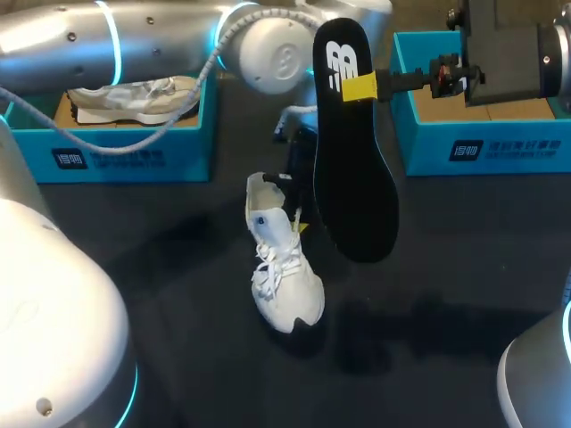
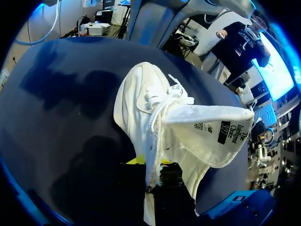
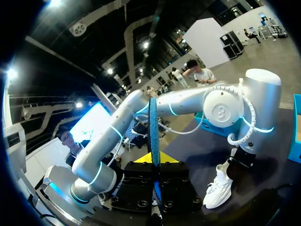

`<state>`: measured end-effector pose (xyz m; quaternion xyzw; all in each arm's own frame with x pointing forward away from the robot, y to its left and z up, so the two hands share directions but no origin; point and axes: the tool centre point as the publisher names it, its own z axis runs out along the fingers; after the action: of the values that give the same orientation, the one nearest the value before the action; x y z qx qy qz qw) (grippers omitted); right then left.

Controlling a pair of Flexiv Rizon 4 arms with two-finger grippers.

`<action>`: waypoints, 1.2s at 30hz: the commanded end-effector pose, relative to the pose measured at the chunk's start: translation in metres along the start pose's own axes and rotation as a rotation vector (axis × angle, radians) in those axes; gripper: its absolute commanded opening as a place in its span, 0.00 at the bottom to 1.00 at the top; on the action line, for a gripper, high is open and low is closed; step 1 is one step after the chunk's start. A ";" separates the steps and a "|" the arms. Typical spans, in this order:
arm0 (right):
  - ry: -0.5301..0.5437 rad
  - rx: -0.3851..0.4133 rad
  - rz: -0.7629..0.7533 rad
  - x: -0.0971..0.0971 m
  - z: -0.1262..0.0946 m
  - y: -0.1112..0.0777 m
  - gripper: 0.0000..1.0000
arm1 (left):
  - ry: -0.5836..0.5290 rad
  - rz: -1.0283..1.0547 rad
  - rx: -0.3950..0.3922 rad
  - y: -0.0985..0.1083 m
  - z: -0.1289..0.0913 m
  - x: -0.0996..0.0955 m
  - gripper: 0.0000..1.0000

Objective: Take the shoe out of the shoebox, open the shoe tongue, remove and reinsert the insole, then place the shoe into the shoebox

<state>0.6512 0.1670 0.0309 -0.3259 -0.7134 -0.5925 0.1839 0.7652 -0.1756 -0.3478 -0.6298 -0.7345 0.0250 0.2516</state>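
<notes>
Between two blue shoeboxes (image 1: 125, 156) (image 1: 486, 147), left hand (image 2: 149, 168) clamps the white shoe (image 1: 285, 267), right hand (image 1: 361, 86) the insole (image 1: 357, 178).

A robotics lab: a silver left robot arm (image 1: 134, 36) ringed with blue light and a right robot arm (image 1: 526, 45) over a dark counter (image 1: 446, 285) bearing a teal cardboard shoebox (image 1: 500, 147).
</notes>
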 end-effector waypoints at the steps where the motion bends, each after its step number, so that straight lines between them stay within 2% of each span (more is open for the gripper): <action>1: 0.000 0.005 0.002 -0.001 0.005 0.004 0.00 | 0.050 0.007 0.002 -0.003 0.000 0.000 0.00; 8: 0.000 0.005 0.002 -0.001 0.005 0.004 0.00 | 0.035 0.007 0.009 -0.009 0.007 0.002 0.00; 26: 0.000 0.005 0.002 -0.001 0.005 0.004 0.00 | 0.089 0.021 0.031 -0.013 0.045 -0.007 0.00; 36: 0.000 0.005 0.002 -0.001 0.005 0.004 0.00 | 0.046 -0.007 0.053 -0.015 0.049 -0.007 0.00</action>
<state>0.6512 0.1670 0.0309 -0.3259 -0.7134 -0.5925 0.1839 0.7332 -0.1755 -0.3854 -0.6216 -0.7276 0.0246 0.2891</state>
